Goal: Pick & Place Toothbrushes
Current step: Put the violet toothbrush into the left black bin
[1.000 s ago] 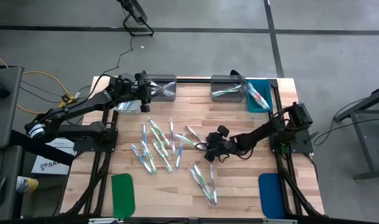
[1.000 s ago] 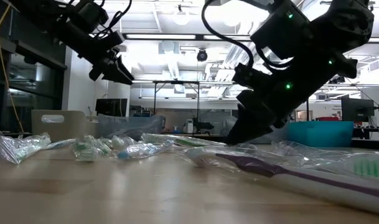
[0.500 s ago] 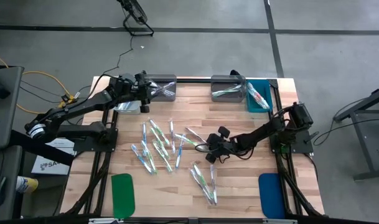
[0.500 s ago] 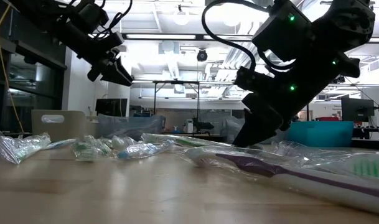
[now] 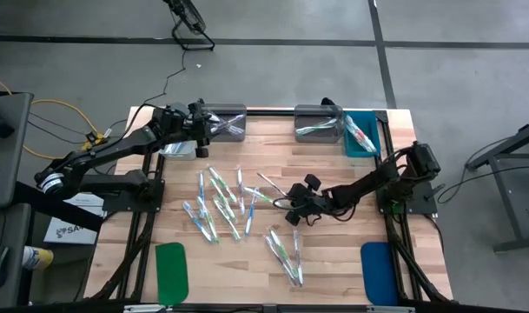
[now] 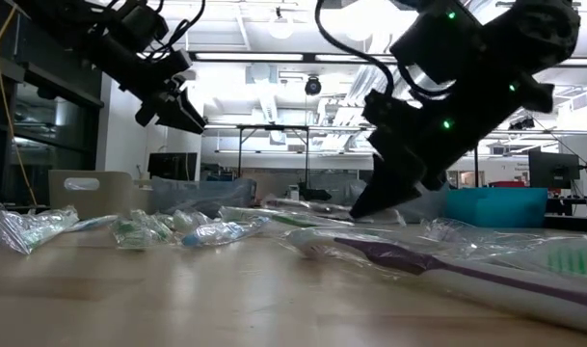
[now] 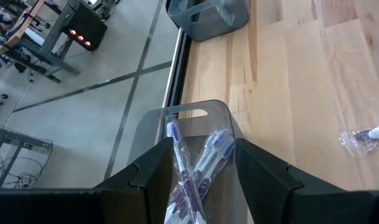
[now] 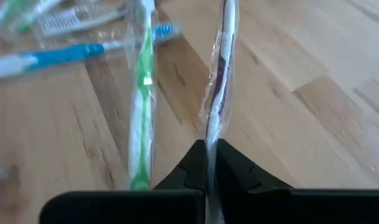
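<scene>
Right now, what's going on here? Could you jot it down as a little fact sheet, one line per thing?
Surface: wooden table
Right gripper: shut on a wrapped purple toothbrush, mid-table
Beside it: green toothbrush lying on the wood
Left gripper: open, above a grey bin at the table's far edge
In that bin: wrapped purple-handled brushes
Other bins: second grey bin, teal bin, both holding brushes
Loose toothbrushes: many, scattered mid-table
Front corners: green pad, blue pad

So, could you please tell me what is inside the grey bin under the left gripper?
The grey bin holds at least three wrapped purple toothbrushes lying crossed. The open left gripper hovers above them; its fingers cover the bin's near end.
</scene>
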{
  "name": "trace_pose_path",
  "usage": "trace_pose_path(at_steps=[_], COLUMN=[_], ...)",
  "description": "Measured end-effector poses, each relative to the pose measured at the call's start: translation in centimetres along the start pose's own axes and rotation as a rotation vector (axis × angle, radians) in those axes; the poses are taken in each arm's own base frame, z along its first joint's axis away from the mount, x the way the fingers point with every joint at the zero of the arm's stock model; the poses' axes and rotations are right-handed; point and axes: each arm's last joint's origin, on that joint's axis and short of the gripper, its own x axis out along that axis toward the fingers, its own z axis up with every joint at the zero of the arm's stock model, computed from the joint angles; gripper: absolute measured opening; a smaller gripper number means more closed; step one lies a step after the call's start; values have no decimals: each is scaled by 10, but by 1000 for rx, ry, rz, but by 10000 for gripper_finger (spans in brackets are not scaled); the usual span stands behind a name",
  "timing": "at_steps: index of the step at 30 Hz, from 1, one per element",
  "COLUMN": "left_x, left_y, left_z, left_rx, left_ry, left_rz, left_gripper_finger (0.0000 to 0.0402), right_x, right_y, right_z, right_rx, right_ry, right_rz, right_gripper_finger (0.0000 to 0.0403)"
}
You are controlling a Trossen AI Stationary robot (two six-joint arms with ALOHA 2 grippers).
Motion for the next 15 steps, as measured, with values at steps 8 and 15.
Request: trace_pose_path(at_steps=[8,15], left_x=[11,22], left_y=[-2,-13], left_z=[3,16], left_rx=[208,488], left_ry=[-64,-138], left_rz=[-34,-38], left_gripper_finger=[166,166], right_x=[-6,-1], right_y=[-31,-56], right_z=[43,64], right_rx=[188,355], right_ry=[-9,-4], right_rz=[131,249], right_gripper_finger=[8,11])
